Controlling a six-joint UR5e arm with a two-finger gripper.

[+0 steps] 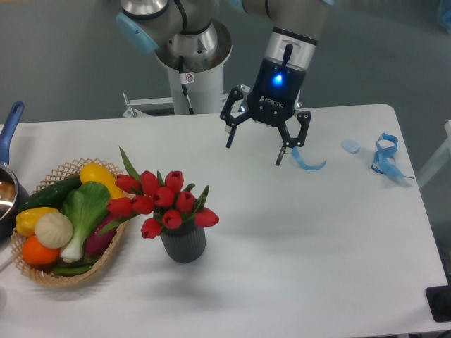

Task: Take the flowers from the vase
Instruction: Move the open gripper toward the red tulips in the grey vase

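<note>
Camera view: the gripper, jaws spread and holding nothing, hangs tilted well apart from the flowers standing in the vase, so it should descend centred over the stems before closing.

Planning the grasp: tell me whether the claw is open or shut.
Open. The claw has its two fingers spread wide apart, holding nothing, above the table, away from the tulips.

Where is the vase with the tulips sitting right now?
The vase stands on the table's front-left part, holding the flowers, just right of the wicker basket; the open gripper hangs apart, toward the back.
</note>
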